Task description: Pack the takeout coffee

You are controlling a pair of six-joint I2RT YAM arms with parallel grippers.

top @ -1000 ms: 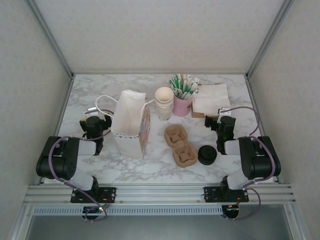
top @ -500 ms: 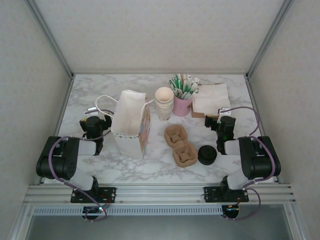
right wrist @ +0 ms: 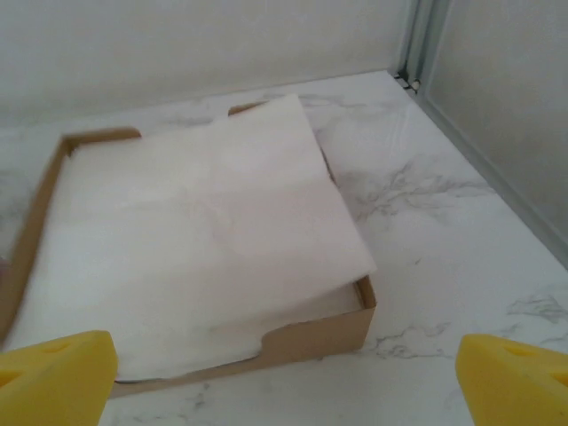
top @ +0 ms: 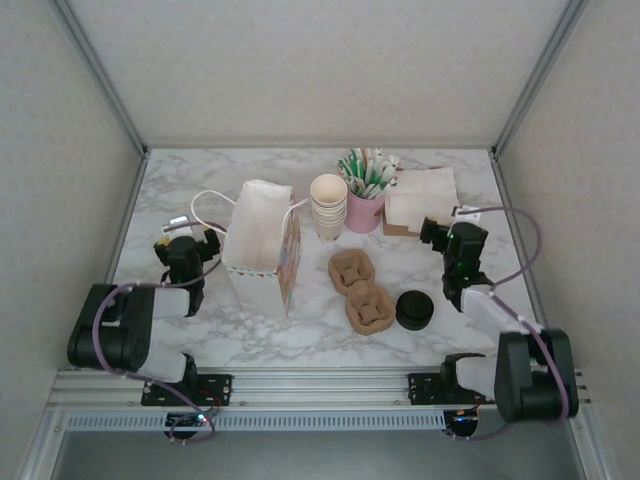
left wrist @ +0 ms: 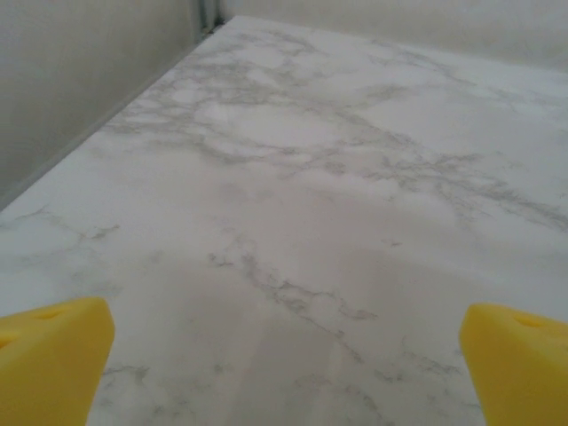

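Note:
The takeout coffee is out of view. My left gripper (top: 186, 244) is held above the table at the left, just beside the white paper bag (top: 262, 255). In the left wrist view my left gripper (left wrist: 284, 377) is open over bare marble, with its yellow fingertips (left wrist: 53, 355) far apart. My right gripper (top: 444, 230) sits at the right, facing the brown napkin box (top: 422, 200). It is open with nothing between the fingers, and that box (right wrist: 319, 333) lies just ahead of my right gripper (right wrist: 284, 382).
A stack of cream paper cups (top: 329, 205) and a pink cup of straws (top: 365, 208) stand at the back. One brown two-cup pulp carrier lies mid-table. A squat black stack of lids (top: 414, 310) sits near the right arm.
The right arm has unfolded and its gripper has shifted right and toward the napkin box. The left arm has shifted slightly. Both grippers stay open.

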